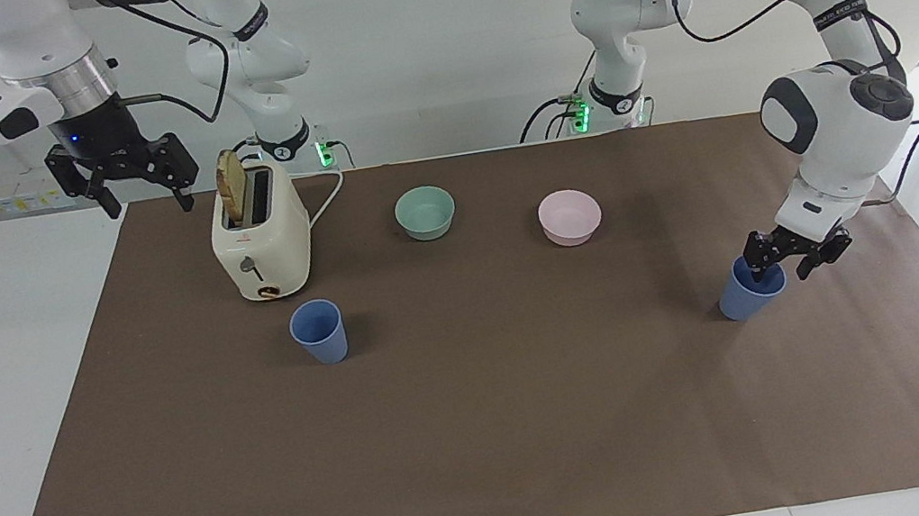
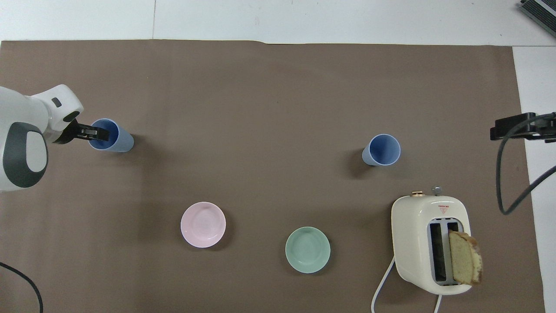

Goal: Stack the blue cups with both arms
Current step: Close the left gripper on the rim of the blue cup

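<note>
Two blue cups stand upright on the brown mat. One cup [image 1: 739,303] [image 2: 118,141] is at the left arm's end. The other cup [image 1: 318,332] [image 2: 382,150] stands just farther from the robots than the toaster. My left gripper [image 1: 780,272] [image 2: 99,134] is open and low at the first cup's rim, one finger inside the cup and one outside it. My right gripper [image 1: 151,206] [image 2: 499,129] is open and empty. It waits raised over the mat's edge at the right arm's end, beside the toaster.
A cream toaster [image 1: 261,242] [image 2: 430,243] with a bread slice [image 1: 231,185] in one slot stands near the right arm. A mint-green bowl [image 1: 425,212] [image 2: 307,250] and a pink bowl [image 1: 569,217] [image 2: 203,224] sit nearer to the robots than the cups.
</note>
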Motion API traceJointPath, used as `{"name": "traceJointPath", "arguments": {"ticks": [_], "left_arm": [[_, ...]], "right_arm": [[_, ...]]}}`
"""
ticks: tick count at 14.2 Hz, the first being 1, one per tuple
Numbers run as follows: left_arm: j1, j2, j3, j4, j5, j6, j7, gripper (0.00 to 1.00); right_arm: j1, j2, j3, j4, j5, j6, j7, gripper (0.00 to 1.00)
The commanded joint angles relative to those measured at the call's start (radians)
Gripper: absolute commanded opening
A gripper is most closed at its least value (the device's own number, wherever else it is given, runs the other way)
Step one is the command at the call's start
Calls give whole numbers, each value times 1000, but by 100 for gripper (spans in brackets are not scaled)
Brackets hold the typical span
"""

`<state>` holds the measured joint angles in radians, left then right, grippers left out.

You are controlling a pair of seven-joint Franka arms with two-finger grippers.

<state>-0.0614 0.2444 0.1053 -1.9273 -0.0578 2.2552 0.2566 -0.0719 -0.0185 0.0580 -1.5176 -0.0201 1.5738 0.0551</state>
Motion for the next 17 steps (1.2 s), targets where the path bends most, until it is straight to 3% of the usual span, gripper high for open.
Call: {"name": "traceJointPath", "arguments": {"ticks": [1,2,3,10,17], "left_arm": [[-11,6,8,-15,-13,23,-5,32],[-12,6,8,-12,-13,20,-5,11],[-12,6,8,-10,-13,18,-5,0],[-75,-23,-1,42,-11,-20,-17,0],[-308,-43,-3,28,-5,-34,-359,0]], "right_arm": [[-6,-12,3,-10,5,-3,16,100],[-6,-12,5,-10,5,-3,16,100],[-6,-12,3,-10,5,-3,16,100],[-6,-12,3,-10,5,-3,16,100],[-6,-12,3,-10,5,-3,16,100]]}}
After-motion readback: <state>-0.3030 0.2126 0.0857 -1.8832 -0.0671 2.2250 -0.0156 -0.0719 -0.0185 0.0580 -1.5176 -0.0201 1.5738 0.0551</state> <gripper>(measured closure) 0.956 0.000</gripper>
